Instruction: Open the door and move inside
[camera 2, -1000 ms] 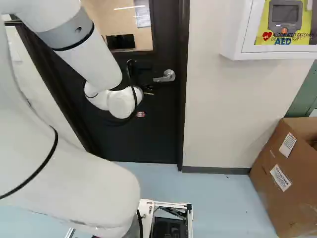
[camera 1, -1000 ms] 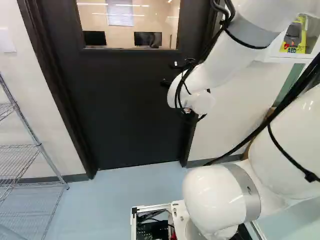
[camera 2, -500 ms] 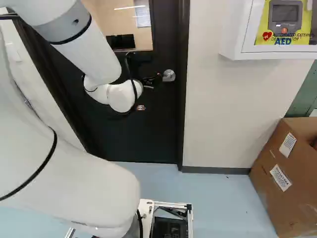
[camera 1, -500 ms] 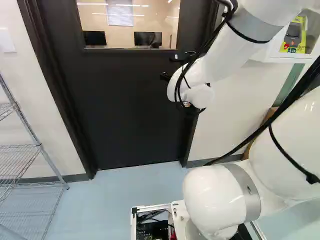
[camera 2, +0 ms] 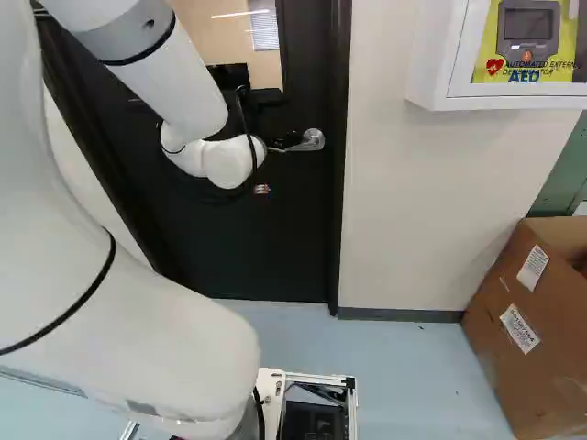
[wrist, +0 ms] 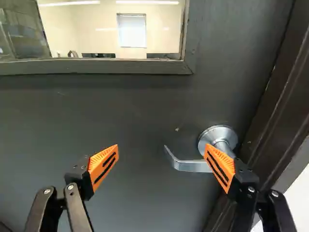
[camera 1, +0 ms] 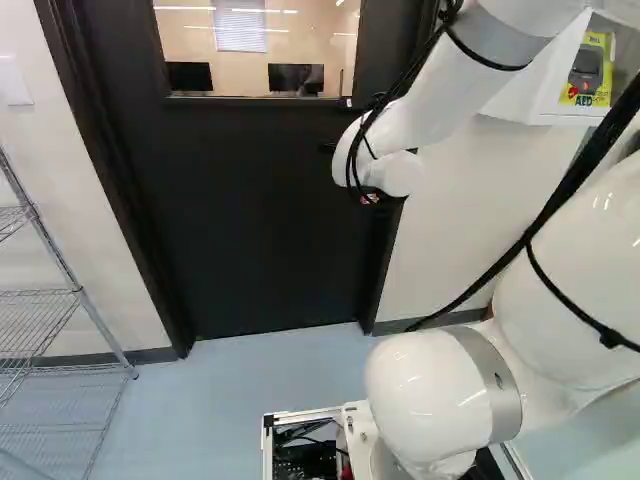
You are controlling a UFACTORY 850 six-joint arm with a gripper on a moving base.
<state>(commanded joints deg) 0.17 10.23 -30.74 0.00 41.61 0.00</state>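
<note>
"Standing wide open, is the black two-fingered pincer with orange pads [camera 2: 281,117] holding anything?"

"Nothing. One finger partly hides the curved silver lever handle [wrist: 190,166] on the closed black door [wrist: 140,111]."

Curved silvery metal lever handle [wrist: 190,166]: smooth, shiny. Flat dark door [wrist: 135,111]: smooth, low sheen. Rounded white robot arm [camera 1: 415,385]: glossy. Brown cardboard box [camera 2: 504,357]: matt.

It's bright in here, the light fairly even and the shadows soft. Small glints sit on the glossy white arm [camera 1: 425,385], and the lever handle [wrist: 190,166] gleams against the dark door [wrist: 140,106]. Long bright streaks cross the window [wrist: 99,29], and the floor [camera 1: 240,370] looks pale.
</note>
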